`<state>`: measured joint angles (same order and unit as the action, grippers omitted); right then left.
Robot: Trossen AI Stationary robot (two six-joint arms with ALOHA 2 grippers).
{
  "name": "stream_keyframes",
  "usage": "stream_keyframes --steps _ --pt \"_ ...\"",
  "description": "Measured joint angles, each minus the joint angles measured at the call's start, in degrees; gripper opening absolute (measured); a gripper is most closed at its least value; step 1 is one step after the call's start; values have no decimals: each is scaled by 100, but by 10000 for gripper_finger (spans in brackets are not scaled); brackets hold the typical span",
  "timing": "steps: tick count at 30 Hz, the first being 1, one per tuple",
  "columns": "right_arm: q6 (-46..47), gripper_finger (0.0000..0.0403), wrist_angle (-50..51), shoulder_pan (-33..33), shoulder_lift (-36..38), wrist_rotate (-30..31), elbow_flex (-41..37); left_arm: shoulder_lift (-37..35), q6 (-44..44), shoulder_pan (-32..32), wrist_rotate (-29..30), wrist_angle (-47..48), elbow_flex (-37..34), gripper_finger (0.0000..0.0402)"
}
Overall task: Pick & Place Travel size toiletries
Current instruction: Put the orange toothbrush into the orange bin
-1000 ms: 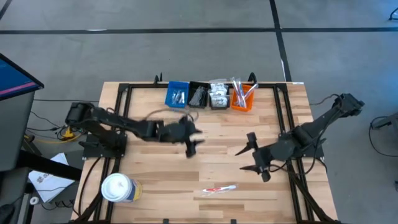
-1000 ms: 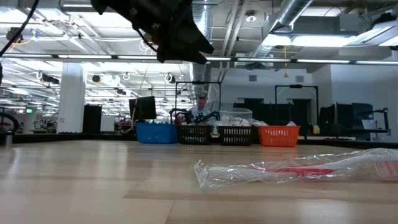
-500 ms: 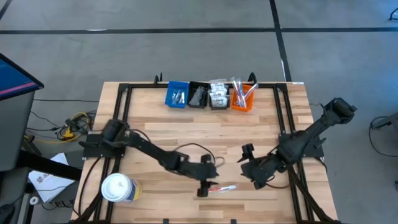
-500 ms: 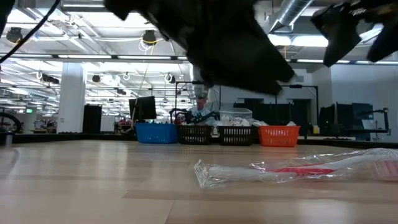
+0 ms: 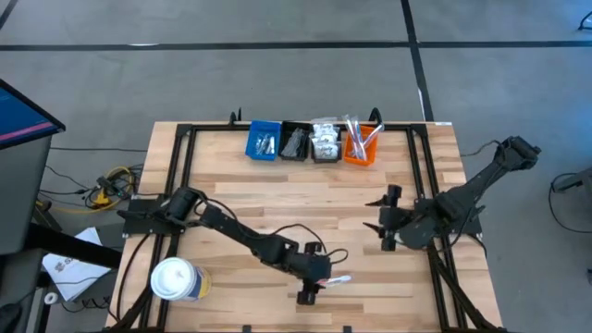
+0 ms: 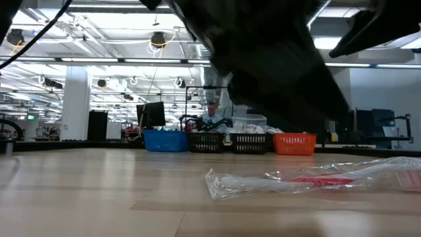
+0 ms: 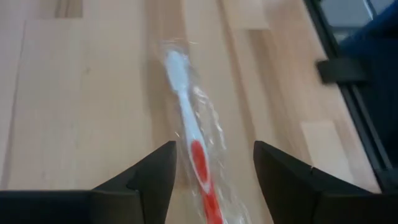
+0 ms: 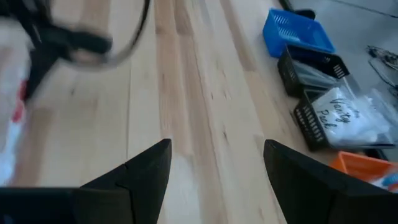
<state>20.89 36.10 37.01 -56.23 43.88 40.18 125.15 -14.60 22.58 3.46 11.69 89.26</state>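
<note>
The table [image 5: 231, 213] carries four small bins [image 5: 313, 141] in a row at its far edge, each already loaded with toiletries. The left hand [image 5: 313, 279] is placed over the near edge, fingers spread and empty, straddling a wrapped red-and-white toothbrush [image 7: 189, 140] that lies flat on the wood. The right hand [image 5: 389, 220] is open and still moving, well apart. One item is judged left: not yet gripped, not yet binned.

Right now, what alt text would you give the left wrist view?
The left gripper, fingers apart, hangs over a red-and-white toothbrush sealed in a clear wrapper, which lies lengthwise between the fingers on the wooden table. A black frame rail borders the table.
</note>
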Motion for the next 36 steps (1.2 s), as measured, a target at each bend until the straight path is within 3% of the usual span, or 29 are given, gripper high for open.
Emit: stream_keyframes --steps 7,9,13,24,30,36 --pt "-183 249 -885 9 1053 -9 -714 587 -371 -127 -956 -468 181 225" --pt "-271 249 -1040 10 1234 -29 -799 640 -284 -189 -933 -418 177 222" --pt "-348 249 -1121 46 1398 -137 -887 680 -215 -270 -729 -372 183 192" --pt "-483 249 -1172 127 1349 -172 -887 579 -191 -243 -162 -135 158 12" --pt "-556 249 -1342 127 1269 -944 -887 221 -134 -114 -41 -169 159 2" --pt "-536 249 -1980 127 688 -1347 -883 32 61 18 701 -66 155 1"
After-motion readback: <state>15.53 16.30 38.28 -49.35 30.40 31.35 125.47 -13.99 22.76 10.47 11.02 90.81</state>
